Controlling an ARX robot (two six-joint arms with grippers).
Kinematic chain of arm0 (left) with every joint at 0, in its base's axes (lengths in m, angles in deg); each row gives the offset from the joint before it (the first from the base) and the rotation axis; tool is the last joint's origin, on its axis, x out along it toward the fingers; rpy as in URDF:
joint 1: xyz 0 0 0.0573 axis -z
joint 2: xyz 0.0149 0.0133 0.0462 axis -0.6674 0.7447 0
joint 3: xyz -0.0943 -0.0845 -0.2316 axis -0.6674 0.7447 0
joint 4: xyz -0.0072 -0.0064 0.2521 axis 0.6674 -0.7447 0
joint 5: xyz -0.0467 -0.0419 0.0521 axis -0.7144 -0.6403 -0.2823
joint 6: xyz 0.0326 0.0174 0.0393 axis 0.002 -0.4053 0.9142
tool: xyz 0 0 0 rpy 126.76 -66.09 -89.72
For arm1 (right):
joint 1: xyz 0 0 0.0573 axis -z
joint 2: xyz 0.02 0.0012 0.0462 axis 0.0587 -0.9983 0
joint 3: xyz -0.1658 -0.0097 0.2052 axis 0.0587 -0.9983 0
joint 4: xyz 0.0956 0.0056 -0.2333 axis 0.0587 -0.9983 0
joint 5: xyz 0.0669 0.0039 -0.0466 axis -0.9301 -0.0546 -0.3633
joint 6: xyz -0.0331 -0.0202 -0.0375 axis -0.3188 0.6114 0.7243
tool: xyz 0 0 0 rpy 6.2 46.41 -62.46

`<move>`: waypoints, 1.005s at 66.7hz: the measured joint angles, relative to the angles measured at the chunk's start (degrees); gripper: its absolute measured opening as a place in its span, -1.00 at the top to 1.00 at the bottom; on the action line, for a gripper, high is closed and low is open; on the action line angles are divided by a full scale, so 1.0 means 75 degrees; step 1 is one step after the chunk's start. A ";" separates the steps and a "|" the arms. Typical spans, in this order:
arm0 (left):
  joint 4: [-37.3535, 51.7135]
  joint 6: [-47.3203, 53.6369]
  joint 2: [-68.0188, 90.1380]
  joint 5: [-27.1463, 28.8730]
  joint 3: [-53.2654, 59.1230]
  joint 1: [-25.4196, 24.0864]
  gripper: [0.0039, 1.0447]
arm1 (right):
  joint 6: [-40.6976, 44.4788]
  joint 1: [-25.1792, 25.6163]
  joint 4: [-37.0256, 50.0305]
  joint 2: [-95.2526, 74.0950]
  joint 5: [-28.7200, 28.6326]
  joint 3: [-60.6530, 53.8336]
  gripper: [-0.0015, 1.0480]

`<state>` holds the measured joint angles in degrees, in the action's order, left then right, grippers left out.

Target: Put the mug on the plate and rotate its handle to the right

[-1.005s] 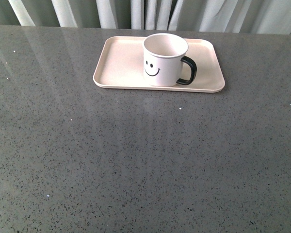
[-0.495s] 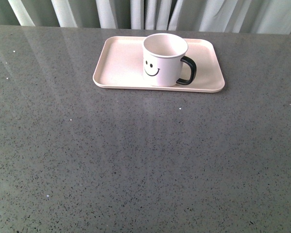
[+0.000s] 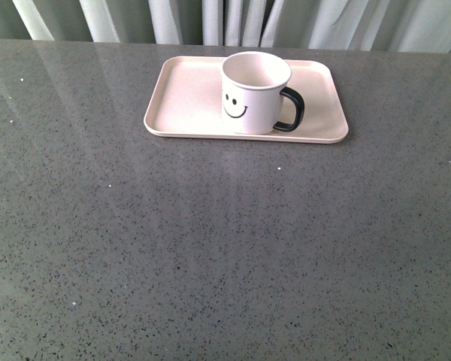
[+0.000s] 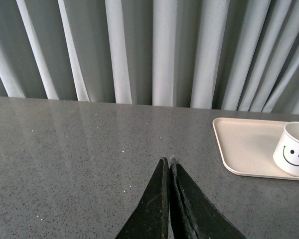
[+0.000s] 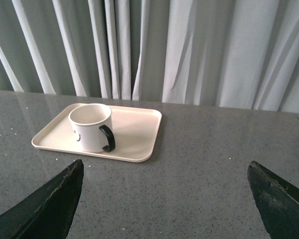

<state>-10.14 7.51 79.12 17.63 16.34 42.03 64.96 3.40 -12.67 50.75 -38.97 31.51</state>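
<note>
Mug: the mug (image 3: 255, 94) stands upright on the plate (image 3: 188, 101), on its right half and close to the near rim. The smiley face is turned towards the robot.
Handle: the handle (image 3: 293, 110) sticks out to the robot's right, angled very slightly to the near side. It stays over the plate and does not overhang the rim.
Plate: it lies on the far part of the worktop (image 3: 210, 248), near the curtain (image 4: 164, 50), with its long axis running left to right.
Left hand: the left hand (image 4: 168, 164) has its fingers pressed together and holds nothing. It hangs over bare worktop, with the mug ahead of it, off to the robot's right and well apart.
Right hand: the right hand (image 5: 165, 163) has its fingers spread wide and is empty. The mug is ahead of it, well apart, with the handle showing on the side towards this hand.
Nearer arm: neither is clearly closer. The right one looks better placed, since the handle faces its side.
Task state: both parts look done, with the mug on the plate and the handle to the right.
Next move: at most a slight turn of the mug to bring the handle square to the right, approaching from that side.
</note>
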 joint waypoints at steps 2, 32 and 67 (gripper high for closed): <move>-0.0085 0.0000 -0.0087 0.0000 0.0000 0.0000 0.98 | 0.0000 0.0000 0.0000 0.0000 0.0000 0.0000 -0.82; -0.1912 0.0000 -0.1687 0.0000 0.0000 0.0000 0.98 | 0.0000 0.0000 0.0000 0.0000 0.0000 0.0000 -0.82; -0.2378 -0.0003 -0.2247 0.0000 0.0000 -0.0003 0.10 | 0.0000 0.0000 0.0000 0.0000 0.0000 0.0000 -0.82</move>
<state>-27.98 7.49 62.27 17.63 16.34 42.01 64.96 3.40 -12.67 50.75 -38.97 31.51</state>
